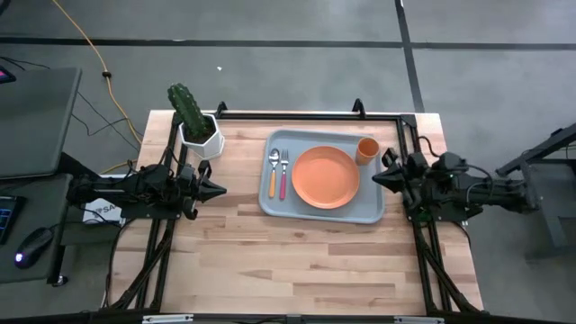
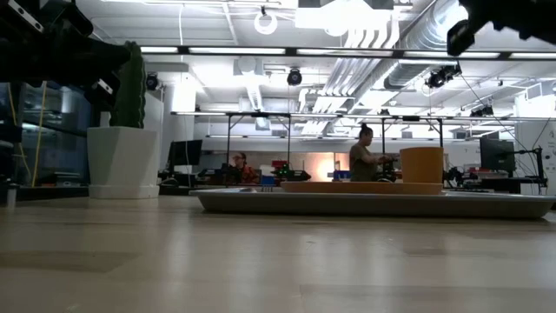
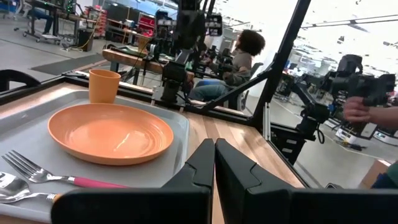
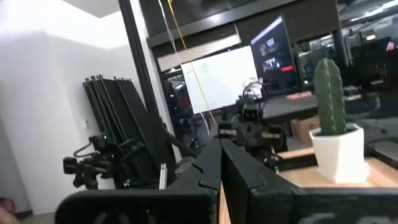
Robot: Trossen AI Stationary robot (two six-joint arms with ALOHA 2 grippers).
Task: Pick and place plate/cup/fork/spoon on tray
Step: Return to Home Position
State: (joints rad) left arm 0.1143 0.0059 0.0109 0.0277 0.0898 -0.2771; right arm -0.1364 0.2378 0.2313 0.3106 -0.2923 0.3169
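Observation:
The grey-blue tray lies on the table right of centre. On it rest the orange plate, the orange cup upright at its far right corner, the pink-handled fork and the orange-handled spoon side by side at its left. They also show in the left wrist view: plate, cup, fork, spoon. My left gripper is shut and empty, left of the tray. My right gripper is shut and empty at the tray's right edge.
A cactus in a white faceted pot stands at the table's far left corner. A black frame runs along the far edge. Bare wood lies in front of the tray toward the near edge. People sit in the room beyond the table.

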